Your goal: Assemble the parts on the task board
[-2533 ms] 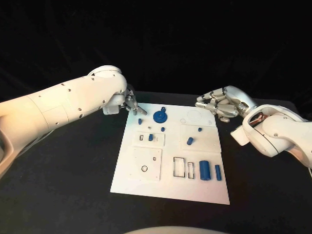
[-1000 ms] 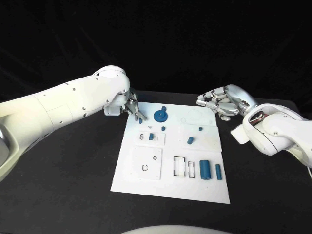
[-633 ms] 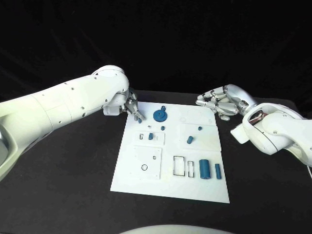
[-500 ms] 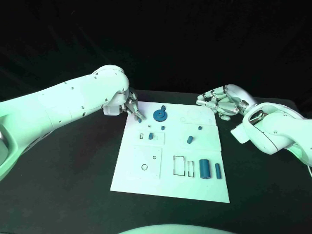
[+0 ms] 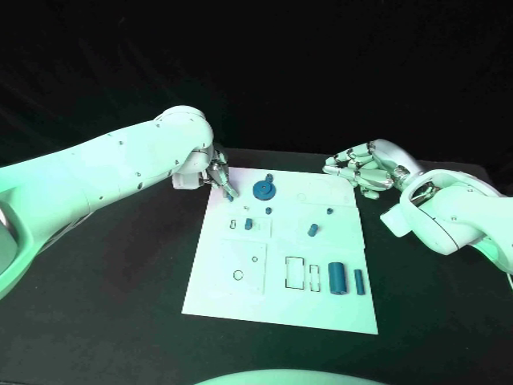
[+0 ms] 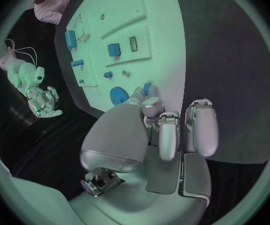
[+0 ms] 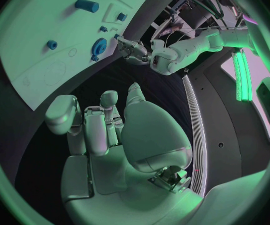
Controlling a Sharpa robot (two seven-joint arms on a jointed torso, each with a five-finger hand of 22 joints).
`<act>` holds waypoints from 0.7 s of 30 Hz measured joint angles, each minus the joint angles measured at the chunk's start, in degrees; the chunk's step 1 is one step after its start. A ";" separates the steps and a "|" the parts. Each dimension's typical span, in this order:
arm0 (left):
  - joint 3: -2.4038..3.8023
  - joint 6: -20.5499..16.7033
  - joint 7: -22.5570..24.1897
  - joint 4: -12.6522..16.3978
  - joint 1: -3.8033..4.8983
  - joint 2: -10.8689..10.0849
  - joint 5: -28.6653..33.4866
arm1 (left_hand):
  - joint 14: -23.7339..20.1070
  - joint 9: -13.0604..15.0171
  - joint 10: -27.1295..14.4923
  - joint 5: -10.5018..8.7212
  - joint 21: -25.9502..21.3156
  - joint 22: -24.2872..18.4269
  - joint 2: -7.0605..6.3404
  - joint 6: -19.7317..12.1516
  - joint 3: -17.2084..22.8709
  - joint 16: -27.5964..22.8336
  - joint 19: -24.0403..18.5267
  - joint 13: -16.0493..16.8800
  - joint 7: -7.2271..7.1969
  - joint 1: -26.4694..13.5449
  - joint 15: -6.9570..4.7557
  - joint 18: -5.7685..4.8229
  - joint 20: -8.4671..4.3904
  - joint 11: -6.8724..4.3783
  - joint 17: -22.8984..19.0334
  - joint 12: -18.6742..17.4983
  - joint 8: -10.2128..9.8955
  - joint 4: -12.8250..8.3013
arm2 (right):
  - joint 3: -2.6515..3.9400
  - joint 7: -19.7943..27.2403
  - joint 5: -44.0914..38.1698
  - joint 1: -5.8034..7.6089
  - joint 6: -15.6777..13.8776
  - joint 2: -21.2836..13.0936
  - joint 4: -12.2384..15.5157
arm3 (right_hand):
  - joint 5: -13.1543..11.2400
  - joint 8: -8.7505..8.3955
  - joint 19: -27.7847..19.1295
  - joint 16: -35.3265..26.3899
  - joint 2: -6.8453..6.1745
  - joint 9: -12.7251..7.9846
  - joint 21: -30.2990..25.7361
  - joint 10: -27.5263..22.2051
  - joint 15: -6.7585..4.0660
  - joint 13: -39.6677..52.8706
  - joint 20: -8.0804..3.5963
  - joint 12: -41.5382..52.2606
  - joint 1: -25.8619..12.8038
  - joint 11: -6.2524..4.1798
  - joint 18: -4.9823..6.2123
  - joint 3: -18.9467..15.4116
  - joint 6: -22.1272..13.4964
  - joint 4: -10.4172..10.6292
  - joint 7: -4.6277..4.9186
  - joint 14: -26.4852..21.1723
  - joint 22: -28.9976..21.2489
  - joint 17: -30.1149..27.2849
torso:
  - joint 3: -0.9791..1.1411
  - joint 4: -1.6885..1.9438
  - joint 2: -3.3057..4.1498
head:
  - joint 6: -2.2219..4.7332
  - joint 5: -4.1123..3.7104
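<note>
Two white robot arms reach over the black tabletop (image 5: 107, 273) toward the flat white rectangular task board (image 5: 285, 301) lying in its middle. The left hand (image 5: 219, 173) is at the board's far left corner, its silver fingers (image 6: 161, 135) drawn together, and the left wrist view shows a small blue peg-like part (image 6: 147, 88) right at the fingertips, touching them; whether it is truly pinched I cannot tell. Just beside that hand on the board sits a blue round gear-shaped part (image 5: 264, 190) with a short stub rising from it. The right hand (image 5: 361, 171) hovers off the board's far right corner, fingers curled inward on nothing, apart from the board.

Several more blue pieces lie on the board. A small blue block (image 5: 248, 224) stands in a raised square panel left of centre, a tiny blue knob (image 5: 267, 211) sits between it and the gear, and a short blue cylinder (image 5: 312, 230) lies tilted near the middle. Near the near right edge a thick blue cylinder (image 5: 337, 278) and a thinner blue rod (image 5: 358, 281) lie side by side, next to two rectangular outlined slots (image 5: 301, 274).
</note>
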 measured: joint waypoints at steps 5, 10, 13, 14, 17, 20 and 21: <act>-0.18 0.17 0.00 -0.08 0.00 0.01 0.53 | 0.00 0.39 -0.07 1.69 -0.13 0.00 -2.45 -0.32 2.95 0.00 0.00 -0.57 0.29 1.09 0.00 0.00 0.00 0.08 0.00 -0.77 -0.55 2.95 | 0.00 -0.05 -0.01 0.00 0.13 0.04 0.01 | 0.00 0.00 0.00 0.00 0.00 -0.01 -0.03 0.00 0.00 0.00 0.00 0.00 0.00 0.00 0.00 0.00 0.00 0.00 0.00 0.00 0.00 0.00 | -0.01 0.00 -0.01 | 0.01 0.20; -0.42 0.31 0.03 -0.08 -0.12 -0.07 0.84 | 0.00 1.77 0.13 3.01 -0.24 0.00 -8.25 -0.30 14.67 0.00 -0.12 -0.60 0.31 -4.46 0.00 0.00 0.12 0.28 -0.01 -0.83 -0.29 1.87 | 0.00 -0.08 -0.01 0.00 0.27 0.10 0.01 | 0.00 0.00 0.00 0.00 0.00 -0.01 -0.03 0.00 0.00 0.00 0.00 0.00 0.00 0.00 0.00 0.00 0.00 0.00 0.00 0.00 -0.01 0.00 | -0.01 -0.01 -0.03 | -0.04 0.37; -0.46 0.22 0.19 0.32 -0.15 -0.46 0.93 | 0.00 2.46 0.69 3.56 -0.24 0.00 -9.93 -0.08 18.16 0.00 -0.12 -0.06 0.53 -6.15 0.00 0.00 0.12 0.38 -0.01 -0.78 0.28 0.79 | 0.00 -0.09 -0.01 0.00 0.37 0.12 0.00 | 0.00 0.00 0.00 0.00 0.01 0.02 -0.03 0.00 0.00 0.00 0.00 0.00 0.01 0.00 0.00 0.00 0.00 0.00 0.00 0.00 -0.01 0.00 | 0.01 -0.03 -0.03 | -0.04 0.51; -0.47 0.14 0.28 0.58 -0.17 -0.67 0.93 | 0.00 2.55 0.90 3.62 -0.18 0.00 -10.22 -0.07 18.62 0.00 -0.12 0.20 0.54 -6.43 0.00 0.00 0.12 0.35 -0.01 -0.52 0.29 0.79 | 0.00 -0.09 -0.01 0.00 0.40 0.12 0.00 | 0.00 0.00 0.00 -0.01 0.01 0.04 -0.03 0.00 0.00 0.00 0.00 0.00 0.01 0.00 0.00 0.00 0.00 0.00 0.00 0.00 -0.01 0.00 | 0.02 -0.03 -0.03 | -0.01 0.54; -0.49 -0.32 0.74 1.72 -0.26 -1.58 0.93 | 0.00 2.98 1.66 4.66 0.48 -0.01 -11.11 0.04 19.87 0.00 -0.12 0.91 0.62 -7.33 0.00 0.00 0.12 0.21 -0.01 0.30 0.57 0.63 | 0.00 -0.09 0.00 -0.01 0.52 0.13 -0.04 | 0.00 0.04 0.00 -0.01 0.23 0.04 -0.03 0.00 0.00 0.00 0.00 0.00 0.23 0.00 0.00 0.00 0.00 0.00 0.00 0.00 0.00 0.00 | 0.02 -0.04 -0.03 | 0.02 0.58; -0.50 -0.98 1.22 3.08 -0.29 -2.57 0.92 | 0.00 3.28 2.11 5.64 0.80 0.00 -11.82 0.31 20.79 0.00 -0.12 1.49 0.40 -8.05 0.00 0.00 0.12 0.16 -0.01 0.58 0.82 0.25 | -0.01 -0.09 0.02 -0.01 0.61 0.13 -0.08 | 0.00 0.23 0.00 -0.01 0.23 0.04 -0.03 0.00 0.00 0.00 0.00 0.00 0.23 0.00 0.00 0.00 0.00 0.00 0.00 0.00 0.06 0.00 | 0.03 -0.04 -0.03 | 0.06 0.58; -0.50 -1.40 1.48 3.98 -0.29 -3.21 0.92 | 0.00 3.32 2.14 5.91 1.05 0.00 -11.94 0.53 20.91 0.00 -0.12 1.64 0.29 -8.17 0.00 0.00 0.12 0.13 -0.01 0.80 0.88 0.22 | -0.04 -0.09 0.03 -0.01 0.65 0.13 -0.09 | 0.00 0.23 0.00 -0.01 0.23 0.04 -0.03 0.00 0.00 0.00 0.00 0.00 0.23 0.01 0.00 0.00 0.00 0.00 0.00 0.00 0.06 0.00 | 0.03 -0.04 -0.03 | 0.10 0.58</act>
